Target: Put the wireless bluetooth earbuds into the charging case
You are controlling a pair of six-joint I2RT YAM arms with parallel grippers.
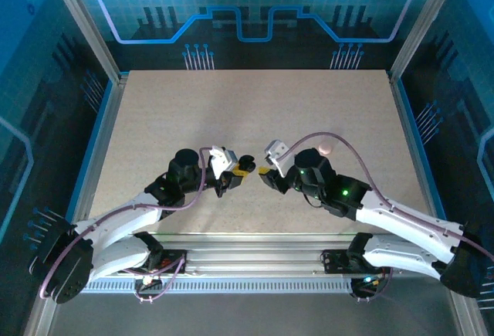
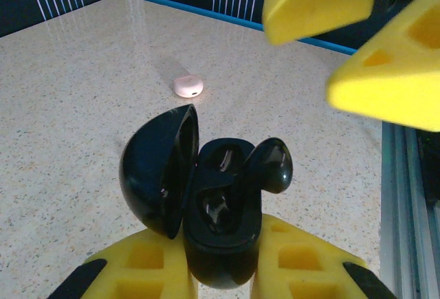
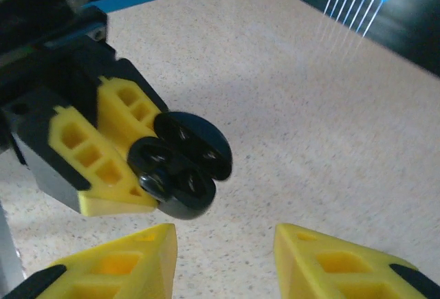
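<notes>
Speckled tabletop [image 3: 309, 72]: left gripper [image 2: 221, 247] clamps the open charging case [image 2: 220, 199] (earbud [image 2: 271, 165] poking out); right gripper [image 3: 225, 236] gapes, empty.

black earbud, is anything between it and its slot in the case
Nothing visible. The charging case, clamped in the left gripper, has its lid swung open, and the black earbud sits at its slot's mouth.

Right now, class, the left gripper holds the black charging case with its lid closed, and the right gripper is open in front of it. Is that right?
No: the lid stands open, not closed; the left wrist view shows it. The left gripper does hold the charging case, and the right gripper is open in front of it.
</notes>
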